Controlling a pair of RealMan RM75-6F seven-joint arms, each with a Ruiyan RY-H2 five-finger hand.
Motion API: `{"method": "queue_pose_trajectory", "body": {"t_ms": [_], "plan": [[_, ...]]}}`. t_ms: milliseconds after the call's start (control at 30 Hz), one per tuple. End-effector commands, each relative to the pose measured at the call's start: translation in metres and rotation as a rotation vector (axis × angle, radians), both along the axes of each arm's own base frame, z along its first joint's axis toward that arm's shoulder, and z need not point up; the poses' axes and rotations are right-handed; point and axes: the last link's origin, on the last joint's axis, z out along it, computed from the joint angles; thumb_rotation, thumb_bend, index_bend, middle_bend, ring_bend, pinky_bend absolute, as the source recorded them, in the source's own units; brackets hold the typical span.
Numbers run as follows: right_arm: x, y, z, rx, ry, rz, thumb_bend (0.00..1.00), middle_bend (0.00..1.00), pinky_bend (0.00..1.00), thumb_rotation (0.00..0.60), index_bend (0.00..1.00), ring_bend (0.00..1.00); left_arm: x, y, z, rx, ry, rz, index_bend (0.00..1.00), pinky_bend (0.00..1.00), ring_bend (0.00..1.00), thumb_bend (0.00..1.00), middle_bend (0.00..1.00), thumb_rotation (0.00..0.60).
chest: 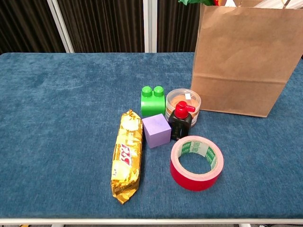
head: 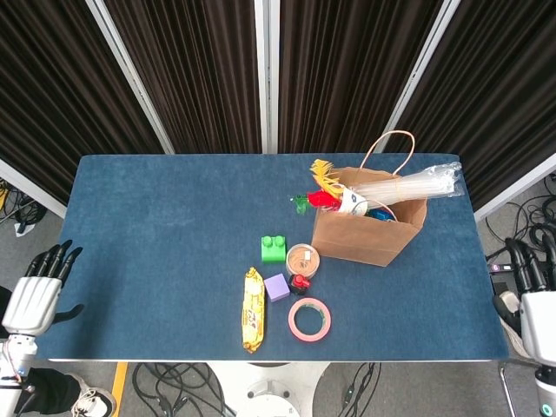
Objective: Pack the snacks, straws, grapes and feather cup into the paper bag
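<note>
1. My left hand (head: 33, 298) sits off the table edge at about 8 o'clock in the head view, fingers loosely apart and holding nothing. My right hand (head: 539, 304) sits off the edge at about 4 o'clock, also holding nothing, fingers straight and close together. I judge both are parked clear so nothing near the bag gets knocked.
2. Nearest me on the table (chest: 61, 94), the snack packet (chest: 127, 155) lies flat and lengthwise at 6 o'clock in the chest view. It is the one task thing I can see outside the bag, so I judge it is the next pick.
3. The red tape roll (chest: 196, 162) lies flat at about 5 o'clock, just right of the packet.
4. Just behind sit a purple cube (chest: 156, 130) and a small black bottle (chest: 180, 121) with a red cap, close together. Behind them are a green block (chest: 153, 100) and a round lidded tub (chest: 183, 104).
5. Farthest, at about 2 o'clock, the paper bag (head: 365, 231) stands upright and open. The straws (head: 408, 183) lie across its mouth, their far end poking out past the rim. The feather cup (head: 334, 193) leans out at the left corner. Whether the grapes are inside, I cannot tell.
</note>
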Motion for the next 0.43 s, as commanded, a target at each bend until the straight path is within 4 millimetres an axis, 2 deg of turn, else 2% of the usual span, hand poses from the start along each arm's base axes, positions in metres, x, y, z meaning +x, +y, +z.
{"method": "queue_pose_trajectory", "body": {"t_ms": [33,233,433], "plan": [[-0.026,0.010,-0.024,0.064,-0.031,-0.052,0.01,0.18,0.02,0.600,0.09,0.01,0.003,-0.002,0.001,0.003,0.004,-0.008,0.10,0.14,0.00,0.09,0.09,0.600],[-0.038,-0.012,-0.033,0.096,-0.069,-0.063,0.01,0.18,0.02,0.600,0.09,0.01,0.002,-0.007,0.004,-0.001,0.013,0.003,0.10,0.14,0.00,0.09,0.09,0.600],[-0.032,-0.024,-0.038,0.107,-0.090,-0.038,0.01,0.18,0.02,0.600,0.09,0.00,0.002,-0.007,0.004,-0.011,0.008,-0.008,0.10,0.14,0.00,0.09,0.09,0.600]]}}
